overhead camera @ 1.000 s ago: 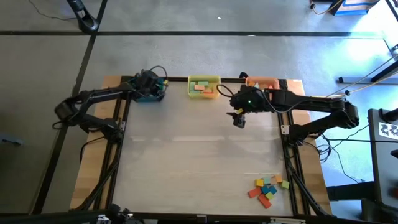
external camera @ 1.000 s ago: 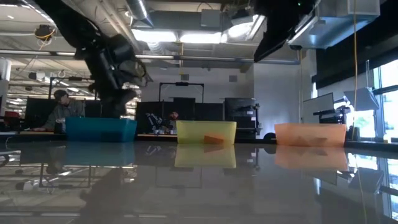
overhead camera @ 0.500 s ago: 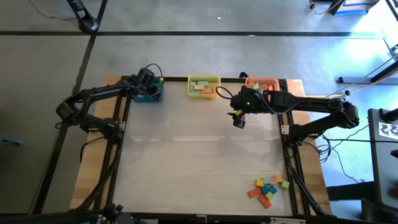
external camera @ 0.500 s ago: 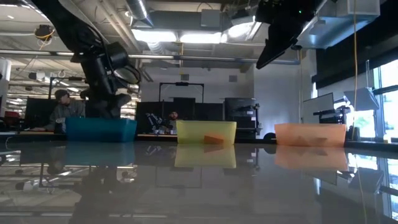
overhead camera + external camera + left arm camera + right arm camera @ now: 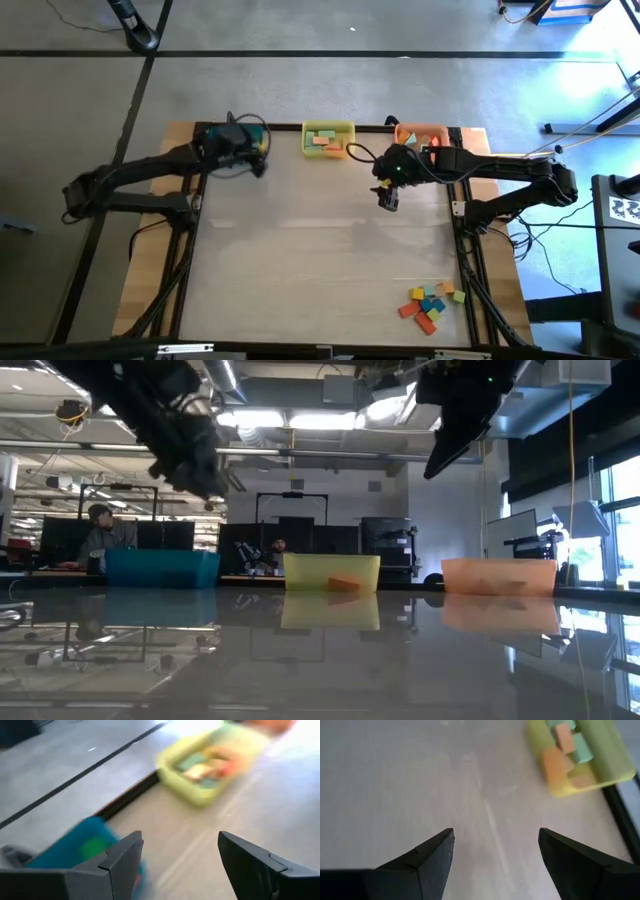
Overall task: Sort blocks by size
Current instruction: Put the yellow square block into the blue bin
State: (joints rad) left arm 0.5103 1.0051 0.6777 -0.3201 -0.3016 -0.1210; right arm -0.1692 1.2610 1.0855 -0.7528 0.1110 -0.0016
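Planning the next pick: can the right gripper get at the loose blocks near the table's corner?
Probably yes. The right gripper is open and empty, and only bare table lies between it and the loose blocks.

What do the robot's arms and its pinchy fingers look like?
Both arms are dark, nearly black, built of thin jointed links with black cables looping alongside them. The left gripper and the right gripper each have two flat, dark grey fingers with angled, wedge-shaped tips. A small green light glows on the right arm, with a tiny red one nearby.
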